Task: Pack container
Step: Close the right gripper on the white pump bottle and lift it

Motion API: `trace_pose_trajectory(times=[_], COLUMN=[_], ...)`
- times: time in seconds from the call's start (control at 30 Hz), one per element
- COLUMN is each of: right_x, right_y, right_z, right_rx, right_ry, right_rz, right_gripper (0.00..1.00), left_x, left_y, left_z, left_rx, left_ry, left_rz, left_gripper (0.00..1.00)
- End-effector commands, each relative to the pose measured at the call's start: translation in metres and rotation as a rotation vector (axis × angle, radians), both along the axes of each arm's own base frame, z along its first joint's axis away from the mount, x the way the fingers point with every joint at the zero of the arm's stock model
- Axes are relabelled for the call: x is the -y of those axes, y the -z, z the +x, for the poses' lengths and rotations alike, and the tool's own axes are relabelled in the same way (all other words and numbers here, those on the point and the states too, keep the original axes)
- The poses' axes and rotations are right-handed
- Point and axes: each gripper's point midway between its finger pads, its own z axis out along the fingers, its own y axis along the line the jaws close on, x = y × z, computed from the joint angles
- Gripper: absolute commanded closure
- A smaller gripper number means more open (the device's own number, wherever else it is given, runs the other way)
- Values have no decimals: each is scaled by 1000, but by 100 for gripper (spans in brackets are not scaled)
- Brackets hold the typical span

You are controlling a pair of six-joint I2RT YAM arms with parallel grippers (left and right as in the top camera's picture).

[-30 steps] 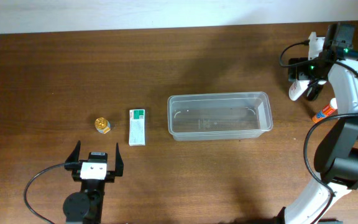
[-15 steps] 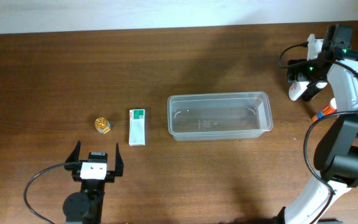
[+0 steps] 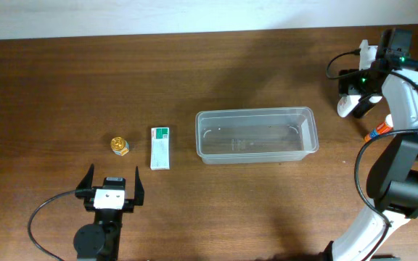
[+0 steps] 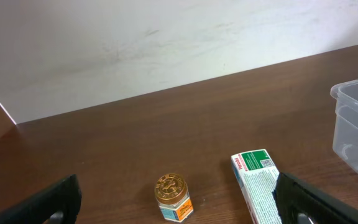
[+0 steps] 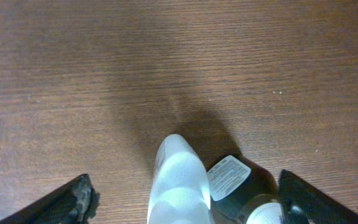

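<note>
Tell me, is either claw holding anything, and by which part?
Nothing is held. The left gripper is open with nothing between its fingers; the right gripper is open astride a white bottle, its fingers apart from it.

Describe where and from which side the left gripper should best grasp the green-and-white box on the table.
Grip the box across its two long sides at mid-length, coming straight down from above. It lies flat on its broad face, so probably only its narrow width fits the left gripper.
</note>
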Motion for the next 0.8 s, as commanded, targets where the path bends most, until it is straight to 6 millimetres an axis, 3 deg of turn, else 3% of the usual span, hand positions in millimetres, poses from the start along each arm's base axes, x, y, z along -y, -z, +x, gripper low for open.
trace_pose_trajectory(times=[0.0, 0.1, 0.27, 0.4, 0.77], right_x=[2, 2, 2, 1, 2], right_y=[1, 1, 2, 2, -7], right_z=[3, 3, 1, 0, 3], right_rx=[-1, -2, -9, -13, -3], right_ry=[9, 9, 9, 8, 8], right_rz=[-11, -10, -8, -7, -9], right_gripper=[20, 33, 41, 56, 80], left_x=[1, 1, 1, 1, 1], left_y=[1, 1, 1, 1, 1], left_z=[0, 0, 0, 0, 0], left_rx=[0, 0, 0, 0, 0], left_ry=[11, 11, 11, 11, 11], left_rz=[8, 8, 8, 8, 8], left_gripper=[1, 1, 1, 0, 1])
